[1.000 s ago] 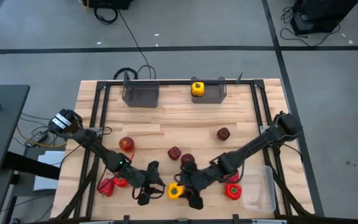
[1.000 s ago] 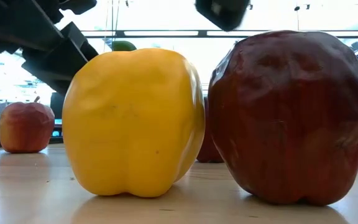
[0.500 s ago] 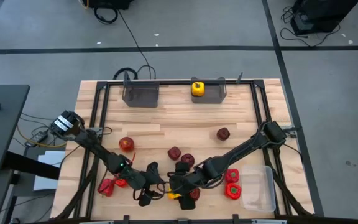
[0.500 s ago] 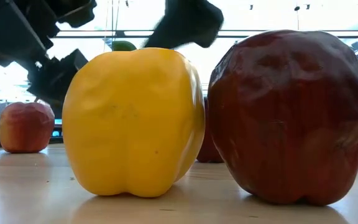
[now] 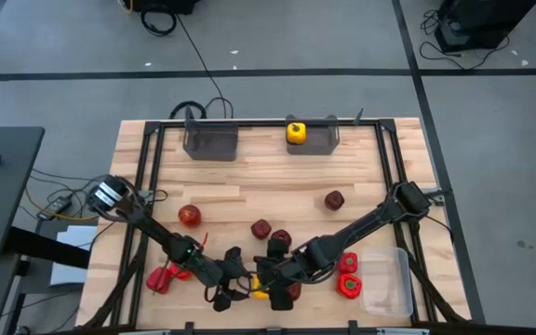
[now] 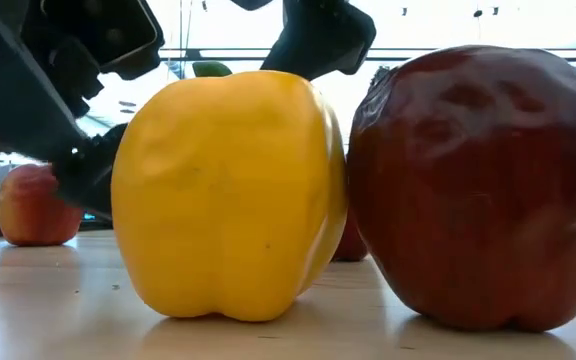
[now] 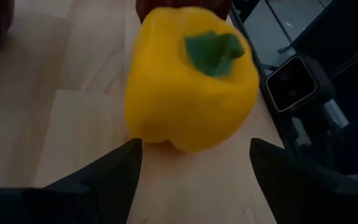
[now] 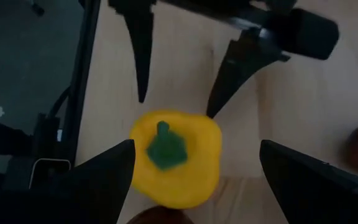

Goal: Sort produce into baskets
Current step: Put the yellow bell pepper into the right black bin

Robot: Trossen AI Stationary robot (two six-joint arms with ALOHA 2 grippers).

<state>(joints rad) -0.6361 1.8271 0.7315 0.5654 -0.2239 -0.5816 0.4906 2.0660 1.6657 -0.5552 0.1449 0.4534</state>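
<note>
A yellow bell pepper [image 6: 228, 190] stands upright on the table near its front edge, stem up, close beside a dark red apple [image 6: 478, 190]. My left gripper [image 7: 194, 152] is open, low at the pepper's left side [image 5: 234, 281]. My right gripper [image 8: 194, 152] is open above the pepper [image 8: 176, 158], one finger on each side of it; I cannot tell if they touch it. A second yellow pepper [image 5: 295, 133] lies in the far right grey bin [image 5: 313, 141]. The far left bin [image 5: 210, 142] holds nothing. My left gripper comes slanting down from the table's left. Its two open fingertips [image 7: 132, 149] reach the lower left side of the pepper [image 7: 148, 127], which stands on the table. Whether they touch it or stop just short, I cannot tell.
Red peppers lie at front left [image 5: 161, 277] and front right [image 5: 347, 263] [image 5: 347, 286]. Apples are spread over the middle [image 5: 189, 216] [image 5: 261, 228] [image 5: 333, 199]. A clear tray [image 5: 394, 284] sits at the front right corner. A black frame rims the table.
My right gripper has come lower and tipped down, and now stands over the yellow pepper. My left gripper has sunk lower beside the pepper. The pepper and the apple beside it have slid a little toward the table's right.
</note>
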